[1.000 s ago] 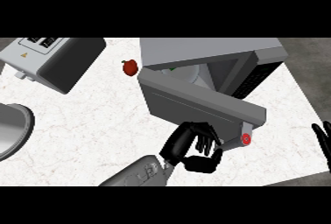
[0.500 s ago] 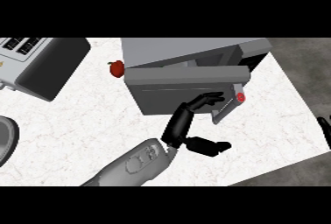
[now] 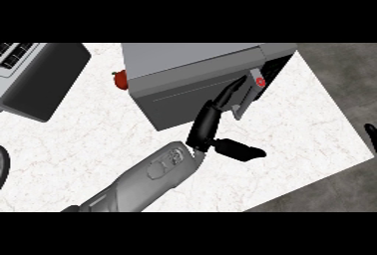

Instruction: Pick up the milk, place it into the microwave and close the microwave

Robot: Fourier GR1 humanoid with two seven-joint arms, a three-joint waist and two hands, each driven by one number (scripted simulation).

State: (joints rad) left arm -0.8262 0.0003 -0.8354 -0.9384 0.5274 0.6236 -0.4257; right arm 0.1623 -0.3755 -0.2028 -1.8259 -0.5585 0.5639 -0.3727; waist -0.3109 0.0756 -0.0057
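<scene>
Fingers (image 3: 228, 94) straight, pressing microwave door (image 3: 193, 94), thumb spread

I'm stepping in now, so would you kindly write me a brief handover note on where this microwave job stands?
Left hand: open, straight fingers against the microwave door.
Right hand: only fingertips show at the view's right edge; resting.
Milk: not visible, so I cannot confirm it is inside the microwave.
Done: door shut.
Left: only draw the hand back; no gap remains at the door's right end.
</scene>
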